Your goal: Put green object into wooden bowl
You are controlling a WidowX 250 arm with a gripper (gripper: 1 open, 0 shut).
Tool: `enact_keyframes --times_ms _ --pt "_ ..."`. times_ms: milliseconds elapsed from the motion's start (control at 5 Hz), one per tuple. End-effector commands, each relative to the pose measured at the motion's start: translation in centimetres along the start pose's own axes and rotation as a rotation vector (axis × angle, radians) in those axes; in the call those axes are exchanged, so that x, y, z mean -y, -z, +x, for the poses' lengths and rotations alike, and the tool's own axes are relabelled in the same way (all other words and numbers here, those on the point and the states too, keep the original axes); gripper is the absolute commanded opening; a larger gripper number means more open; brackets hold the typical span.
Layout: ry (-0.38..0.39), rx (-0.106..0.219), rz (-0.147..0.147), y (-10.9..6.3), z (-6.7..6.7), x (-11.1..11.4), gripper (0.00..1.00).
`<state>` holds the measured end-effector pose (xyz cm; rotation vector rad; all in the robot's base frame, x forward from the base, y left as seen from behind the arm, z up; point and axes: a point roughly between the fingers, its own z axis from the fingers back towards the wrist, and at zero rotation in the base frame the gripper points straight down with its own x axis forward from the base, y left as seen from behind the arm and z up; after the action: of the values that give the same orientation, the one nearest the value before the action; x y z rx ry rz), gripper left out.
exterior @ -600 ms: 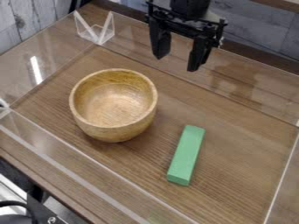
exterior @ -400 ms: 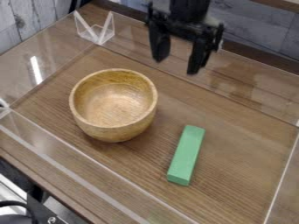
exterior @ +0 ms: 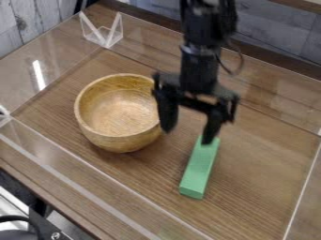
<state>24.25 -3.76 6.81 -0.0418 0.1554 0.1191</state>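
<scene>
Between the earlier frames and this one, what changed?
The open gripper came down the picture from the far side, blurred with motion, to the area around the green block's far end. Nothing was visibly grasped or released. Block and wooden bowl stayed put.

The table [exterior: 257, 178] is brown wood, with plank lines running across it. Near its far edge, toward the upper left of the view, stands a small white wire frame [exterior: 103, 31], its thin bars making a zigzag. Black cables [exterior: 28, 223] curl at the lower left corner, beside the table. A pale strip [exterior: 305, 211] shows along the right edge of the view.
</scene>
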Motion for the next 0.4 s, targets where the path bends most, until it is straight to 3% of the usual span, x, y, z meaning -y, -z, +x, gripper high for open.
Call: enact_keyframes --times_ms 0,200 --pt "-0.078 0.094 -0.043 0.5 0.0 1.5 1.0" --pt "-0.045 0.129 -0.058 1.9 -0.5 2.3 1.0"
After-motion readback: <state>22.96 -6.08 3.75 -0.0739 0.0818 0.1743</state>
